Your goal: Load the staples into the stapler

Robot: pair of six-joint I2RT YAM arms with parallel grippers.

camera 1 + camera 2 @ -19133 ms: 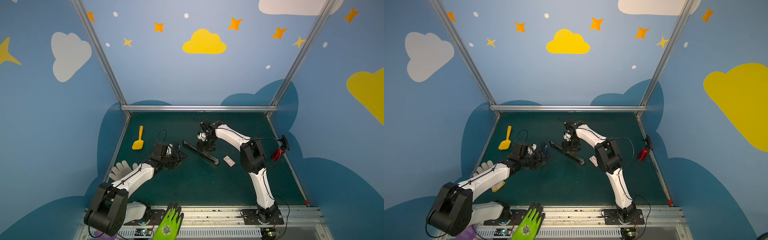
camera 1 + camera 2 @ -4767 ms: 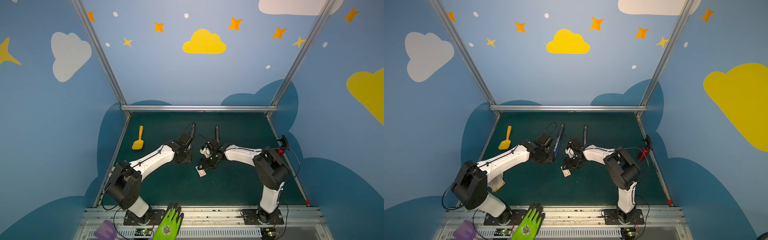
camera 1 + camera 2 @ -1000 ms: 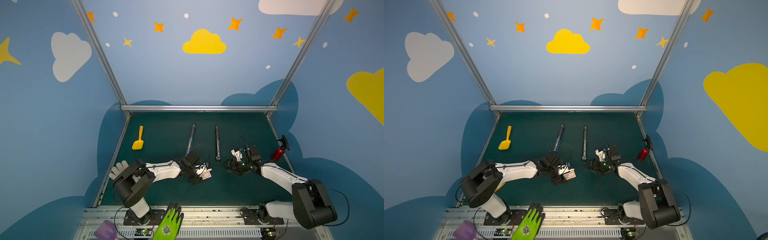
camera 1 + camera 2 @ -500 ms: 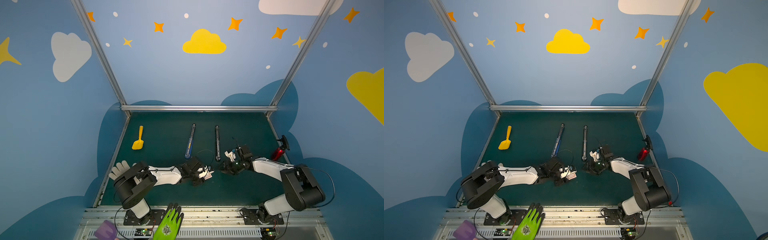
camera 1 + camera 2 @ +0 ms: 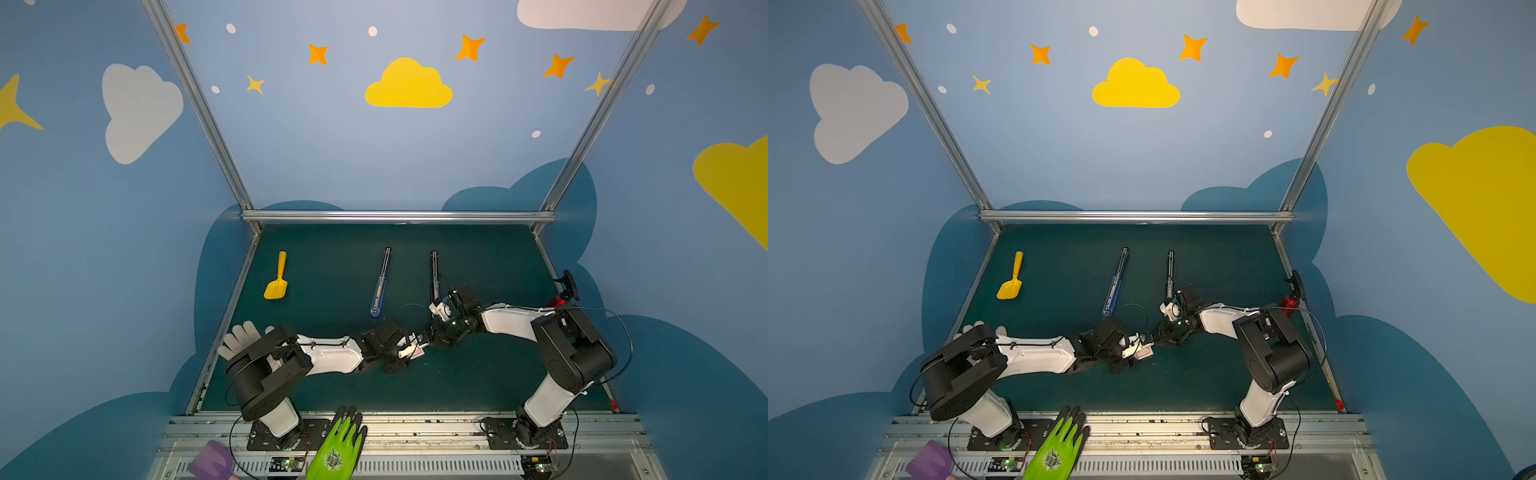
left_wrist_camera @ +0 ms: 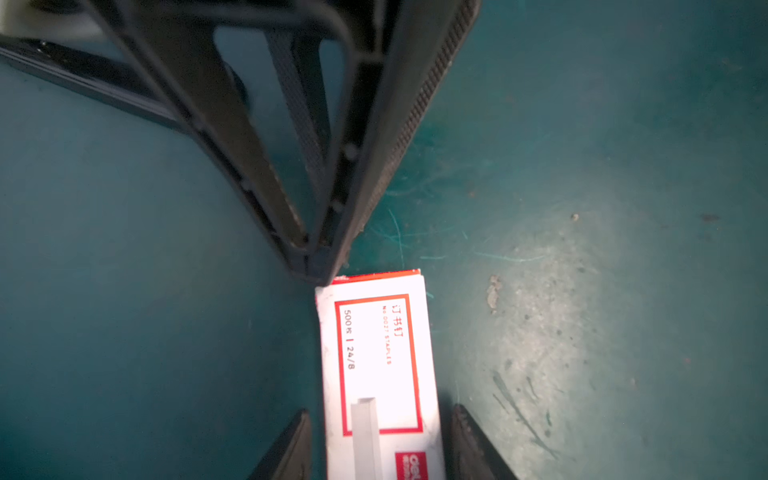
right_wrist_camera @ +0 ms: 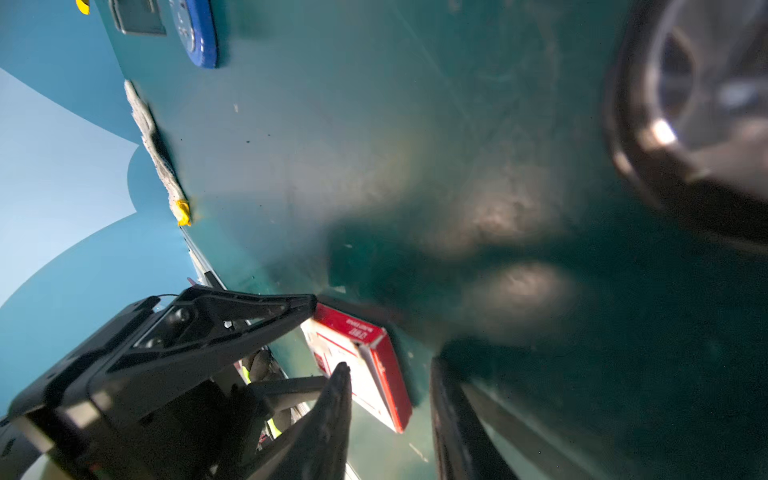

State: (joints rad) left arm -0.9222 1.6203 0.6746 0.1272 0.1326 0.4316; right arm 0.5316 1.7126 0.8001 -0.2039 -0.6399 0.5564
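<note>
The white, red-labelled box of staples (image 6: 374, 340) lies just toward 6 o'clock of the centre of the table (image 5: 478, 382). The left fingers (image 6: 291, 449) reach in from 9 o'clock and stand half apart on either side of its near end. A sliver of gap seems to show beside each, so I cannot tell whether they press it. The right fingers (image 6: 245, 166) come in from 2 o'clock, set open, with the box's far end in plain view between them. The pairing looks meant to steady the sleeve at one end while the tray is worked out at the other. A grey strip (image 6: 365, 432), perhaps staples, lies on the label. The blue stapler (image 5: 379, 286) at 11 o'clock and the black stapler (image 5: 434, 272) at 12 o'clock lie apart from the box, untouched, so loading has not begun
</note>
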